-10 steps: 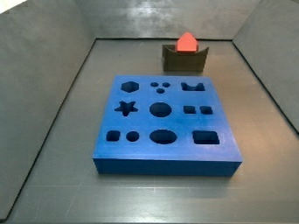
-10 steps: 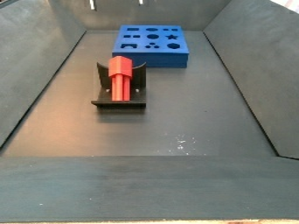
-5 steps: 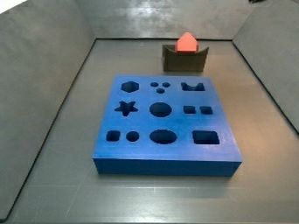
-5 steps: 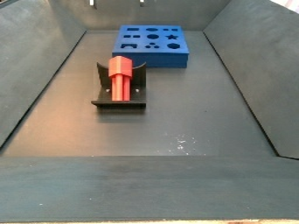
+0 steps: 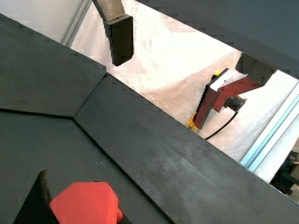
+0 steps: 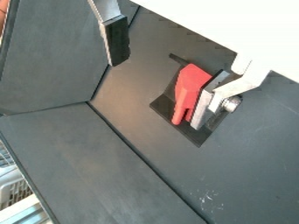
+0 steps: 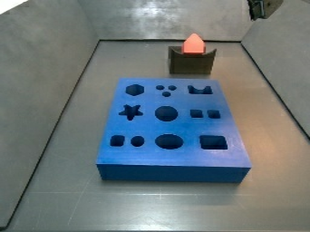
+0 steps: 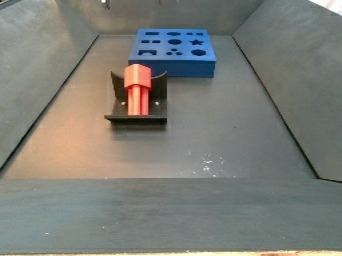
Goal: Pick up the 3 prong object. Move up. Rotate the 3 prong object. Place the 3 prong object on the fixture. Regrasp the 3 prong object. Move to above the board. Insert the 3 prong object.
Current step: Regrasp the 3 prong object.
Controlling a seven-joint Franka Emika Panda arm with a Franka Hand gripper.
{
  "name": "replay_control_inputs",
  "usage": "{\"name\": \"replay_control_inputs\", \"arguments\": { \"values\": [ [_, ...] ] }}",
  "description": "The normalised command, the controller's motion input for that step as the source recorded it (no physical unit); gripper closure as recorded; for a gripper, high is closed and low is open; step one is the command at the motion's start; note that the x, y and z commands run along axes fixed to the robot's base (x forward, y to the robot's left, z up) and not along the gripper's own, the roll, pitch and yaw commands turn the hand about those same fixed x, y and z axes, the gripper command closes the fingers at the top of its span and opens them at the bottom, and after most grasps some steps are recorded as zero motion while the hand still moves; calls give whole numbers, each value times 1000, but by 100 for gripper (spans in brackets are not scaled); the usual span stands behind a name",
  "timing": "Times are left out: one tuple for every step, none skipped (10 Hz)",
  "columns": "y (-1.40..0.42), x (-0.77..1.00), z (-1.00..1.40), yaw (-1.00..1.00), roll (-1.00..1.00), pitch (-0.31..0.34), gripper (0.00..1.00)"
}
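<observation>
The red-orange 3 prong object (image 7: 193, 42) stands in the notch of the dark fixture (image 7: 193, 62) at the far end of the floor. In a side view it lies lengthwise along the fixture (image 8: 136, 108), the 3 prong object (image 8: 138, 84) reaching toward the blue board (image 8: 175, 50). The gripper (image 6: 167, 66) is open and empty, high above the floor. Its fingers (image 6: 117, 39) stand wide apart and clear of the 3 prong object (image 6: 186, 92). Only a dark corner of the gripper (image 7: 258, 8) shows in a side view. The 3 prong object (image 5: 84, 203) also shows in a wrist view.
The blue board (image 7: 173, 127) with its shaped cut-outs lies in the middle of the dark floor. Grey sloping walls enclose the workspace on all sides. The fixture's base plate (image 6: 170, 112) sits on the floor beside a wall.
A dark part of the gripper has come into view at the top right corner of a side view. The 3 prong object, the fixture and the board have not moved.
</observation>
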Motion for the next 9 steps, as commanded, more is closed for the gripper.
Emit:
{"name": "replay_control_inputs", "arguments": {
  "values": [
    [71,37,-1000,303,96,37,0],
    [71,39,-1000,303,87,20,0],
    [63,56,-1000,259,86,-38,0],
    [58,67,-1000,216,90,-88,0],
    [52,76,-1000,156,90,-137,0],
    [50,80,-1000,127,85,-154,0],
    [46,91,-1000,65,73,-162,0],
    [42,98,-1000,25,75,-153,0],
    [37,106,-1000,-10,73,-138,0]
  ]
}}
